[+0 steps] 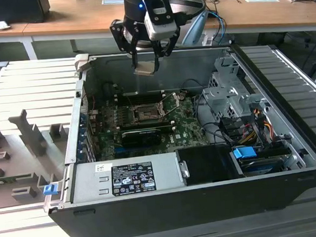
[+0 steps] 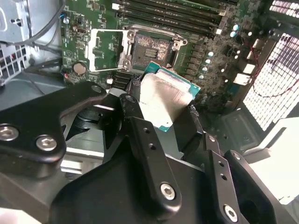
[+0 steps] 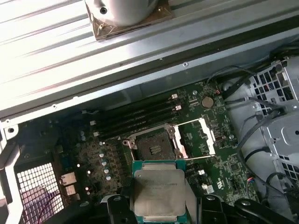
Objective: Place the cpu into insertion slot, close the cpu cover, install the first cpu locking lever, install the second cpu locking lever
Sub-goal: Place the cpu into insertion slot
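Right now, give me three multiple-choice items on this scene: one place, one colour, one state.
1. The cpu is: A seated in the insertion slot; B aloft in the hand; C on the floor.
2. The cpu's border is: A green; B red; C yellow.
3. The cpu cover is: A latched shut; B missing; C swung open.
1 B: the hand grips it aloft in the exterior view. 2 A: green rims its silver face in both wrist views. 3 C: it is hinged aside, leaving the insertion slot bare.
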Motion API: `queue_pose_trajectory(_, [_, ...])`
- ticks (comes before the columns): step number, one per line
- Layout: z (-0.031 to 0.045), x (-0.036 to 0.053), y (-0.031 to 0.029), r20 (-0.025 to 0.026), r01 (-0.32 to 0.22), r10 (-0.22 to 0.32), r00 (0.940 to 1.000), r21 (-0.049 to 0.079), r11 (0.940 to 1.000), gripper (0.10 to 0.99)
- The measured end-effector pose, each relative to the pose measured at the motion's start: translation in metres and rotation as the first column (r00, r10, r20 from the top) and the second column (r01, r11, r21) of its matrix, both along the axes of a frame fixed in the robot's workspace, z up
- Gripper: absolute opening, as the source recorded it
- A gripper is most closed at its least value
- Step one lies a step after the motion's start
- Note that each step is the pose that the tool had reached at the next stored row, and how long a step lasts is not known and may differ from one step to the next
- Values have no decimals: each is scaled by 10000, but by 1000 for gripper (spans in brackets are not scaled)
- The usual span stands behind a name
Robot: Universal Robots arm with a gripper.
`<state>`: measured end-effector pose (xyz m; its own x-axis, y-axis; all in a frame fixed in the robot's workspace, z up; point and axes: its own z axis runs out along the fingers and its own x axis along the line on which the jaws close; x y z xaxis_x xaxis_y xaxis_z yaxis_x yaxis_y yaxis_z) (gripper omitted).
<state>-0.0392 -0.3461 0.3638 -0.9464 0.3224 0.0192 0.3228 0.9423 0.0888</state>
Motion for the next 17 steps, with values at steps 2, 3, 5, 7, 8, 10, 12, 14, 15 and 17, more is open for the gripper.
queue_pose_trajectory(2, [-1,0,0,0,268,-268,9996,-1,9996,529])
queue_pose_trajectory(3, [-1,0,0,0,447,-447,9990,0,9990,529])
queue_pose_trajectory(5, [-3,0,0,0,653,-653,9979,0,9979,529])
queue_pose_trajectory(7, [-6,0,0,0,937,-937,9956,0,9956,529])
queue_pose_trajectory(8, [-9,0,0,0,1191,-1191,9929,1,9929,529])
queue_pose_trajectory(10, [-14,0,0,0,1610,-1610,9870,-4,9870,529])
queue_pose_trajectory(12, [-16,0,0,1,1934,-1934,9811,-5,9811,529])
queue_pose_trajectory(14, [-18,0,0,1,2226,-2226,9749,-5,9749,529])
queue_pose_trajectory(15, [-21,0,0,1,2385,-2385,9711,-5,9711,529])
queue_pose_trajectory(17, [-22,0,0,0,2540,-2540,9672,-6,9672,529])
